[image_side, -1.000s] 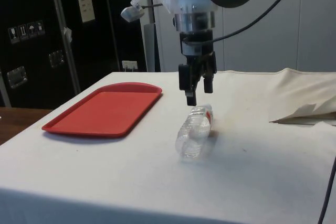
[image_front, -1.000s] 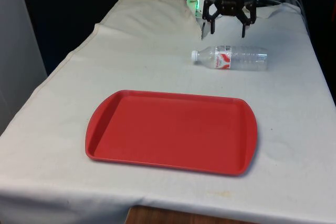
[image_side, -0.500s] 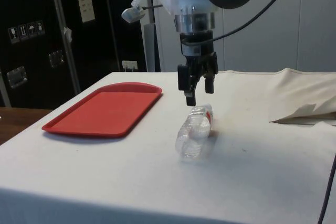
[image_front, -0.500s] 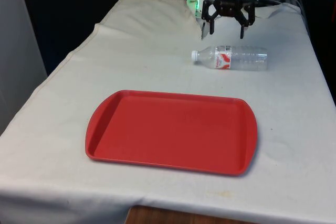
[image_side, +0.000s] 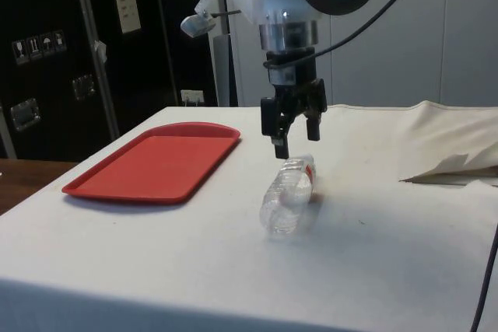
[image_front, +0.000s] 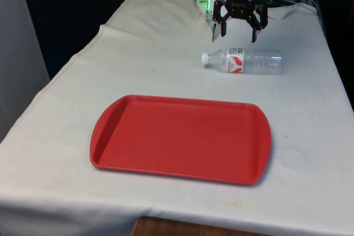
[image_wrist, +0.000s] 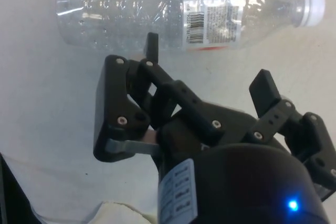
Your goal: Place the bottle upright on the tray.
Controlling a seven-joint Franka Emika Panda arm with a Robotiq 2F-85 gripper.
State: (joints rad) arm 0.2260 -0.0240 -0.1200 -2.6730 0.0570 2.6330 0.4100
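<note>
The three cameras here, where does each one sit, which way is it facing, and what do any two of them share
Front view: sits at the table's near end, looking across the red tray to the lying bottle; the open gripper hangs beyond it.
Side view: sits at the table's side, facing dark cabinets; the white arm and gripper hang above the bottle, tray beyond.
Wrist view: sits on the wrist, looking down past the black fingers at the bottle.
Shared: all three show bottle and gripper; front and side also share the tray.
</note>
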